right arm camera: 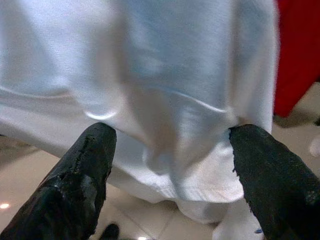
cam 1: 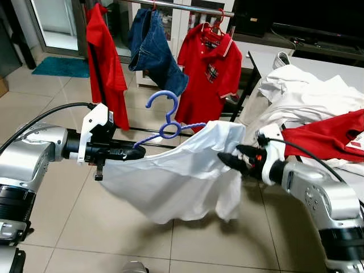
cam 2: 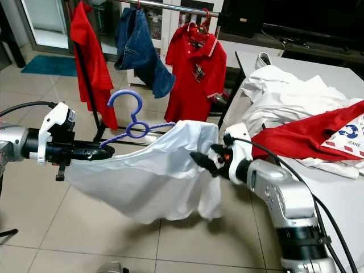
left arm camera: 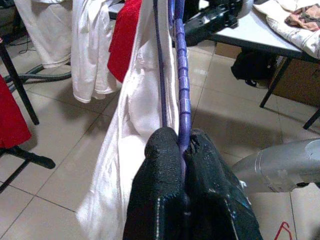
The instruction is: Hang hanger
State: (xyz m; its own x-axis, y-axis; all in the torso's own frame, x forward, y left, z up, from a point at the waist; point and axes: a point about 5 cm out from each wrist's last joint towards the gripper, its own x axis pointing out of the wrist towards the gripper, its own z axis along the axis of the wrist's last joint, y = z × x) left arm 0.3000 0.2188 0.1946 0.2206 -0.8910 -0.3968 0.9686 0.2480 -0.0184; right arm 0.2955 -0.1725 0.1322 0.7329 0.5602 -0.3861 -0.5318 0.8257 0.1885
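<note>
Nearest us, our left end effector [left arm camera: 182, 165] is clamped on the blue hanger [cam 1: 165, 122], held mid-air before the clothes rail [cam 1: 182, 7]. The draped white shirt [cam 1: 182, 176] is limp; our right end effector [right arm camera: 170, 150] gapes beside it. Grip the stiff, light plastic.

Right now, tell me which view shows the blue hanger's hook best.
The left eye view: the blue hanger stands whole there, hook up, above the white shirt, with the left gripper shut on its arm. The right eye view matches. The left wrist view shows its ribbed arm, not the hook; the right wrist view shows shirt cloth.
</note>
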